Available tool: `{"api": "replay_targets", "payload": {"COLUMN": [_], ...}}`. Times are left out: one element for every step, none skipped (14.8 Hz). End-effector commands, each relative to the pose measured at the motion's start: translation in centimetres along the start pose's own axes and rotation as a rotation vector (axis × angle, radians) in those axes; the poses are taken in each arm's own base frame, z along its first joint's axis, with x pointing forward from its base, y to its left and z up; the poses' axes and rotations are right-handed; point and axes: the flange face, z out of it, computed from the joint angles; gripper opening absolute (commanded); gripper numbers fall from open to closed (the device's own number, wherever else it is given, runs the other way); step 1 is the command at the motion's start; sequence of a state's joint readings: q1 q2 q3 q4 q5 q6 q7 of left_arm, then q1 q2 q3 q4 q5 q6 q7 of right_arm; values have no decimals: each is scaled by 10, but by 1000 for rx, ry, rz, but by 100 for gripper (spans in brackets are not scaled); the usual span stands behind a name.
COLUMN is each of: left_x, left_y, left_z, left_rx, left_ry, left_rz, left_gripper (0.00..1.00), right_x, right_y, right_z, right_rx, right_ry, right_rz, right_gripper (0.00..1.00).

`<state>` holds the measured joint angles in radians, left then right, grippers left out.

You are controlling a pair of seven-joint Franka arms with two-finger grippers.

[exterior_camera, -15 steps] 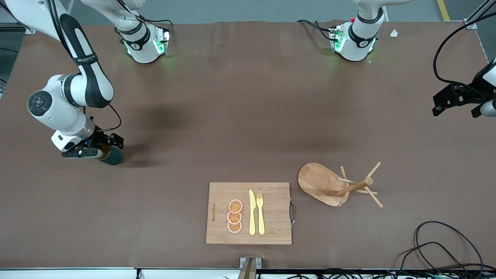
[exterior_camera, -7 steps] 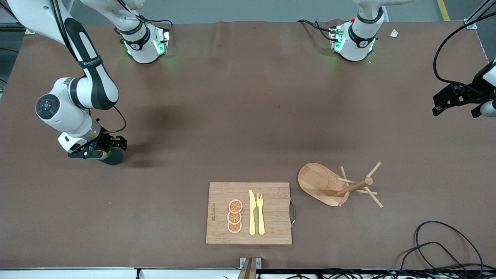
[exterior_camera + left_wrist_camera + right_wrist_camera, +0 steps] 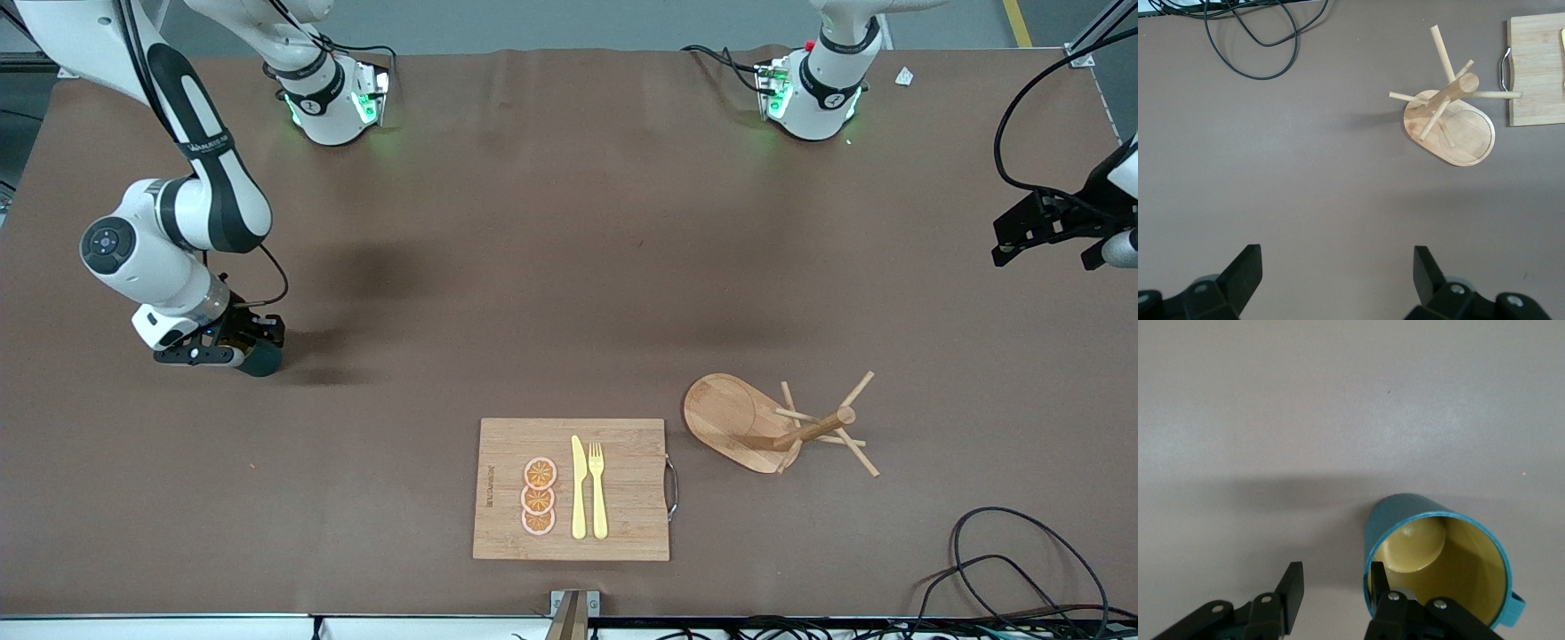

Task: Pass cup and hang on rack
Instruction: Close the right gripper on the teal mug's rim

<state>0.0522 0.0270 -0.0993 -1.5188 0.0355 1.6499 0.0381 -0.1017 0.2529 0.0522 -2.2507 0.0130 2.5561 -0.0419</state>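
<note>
Down at the right arm's end of the bench, the right tool has one finger inside the cup and the other outside its wall, with a gap still showing there. The cup sits low on the bench. The left tool waits, spread open, over the left arm's edge. The rack stands beside the cutting board, near the front edge.
</note>
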Motion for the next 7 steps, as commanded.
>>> {"api": "replay_targets", "payload": {"left_x": [1,1,1,1,1,1,1], "left_y": [1,1,1,1,1,1,1], "left_z": [-3,-3,-3,-3,-3,-3,-3], "left_rx": [9,9,9,9,7,7,7], "left_ry": [8,8,8,8,8,8,8], "left_rz": [-10,-10,-10,-10,-10,-10,-10], "left_gripper": [100,100,100,100,100,100,100], "right_x": [3,3,4,3,4,4,4], "right_y": [11,11,11,12,13,12,12], "right_z": [4,5,4,5,4,4,4], "right_rx": [-5,-5,-5,-5,-6,-6,-5], "right_ry": [18,18,20,20,22,22,20], "right_rz": [12,12,12,14,15,14,14], "right_gripper": [49,49,47,44,41,35,28]}}
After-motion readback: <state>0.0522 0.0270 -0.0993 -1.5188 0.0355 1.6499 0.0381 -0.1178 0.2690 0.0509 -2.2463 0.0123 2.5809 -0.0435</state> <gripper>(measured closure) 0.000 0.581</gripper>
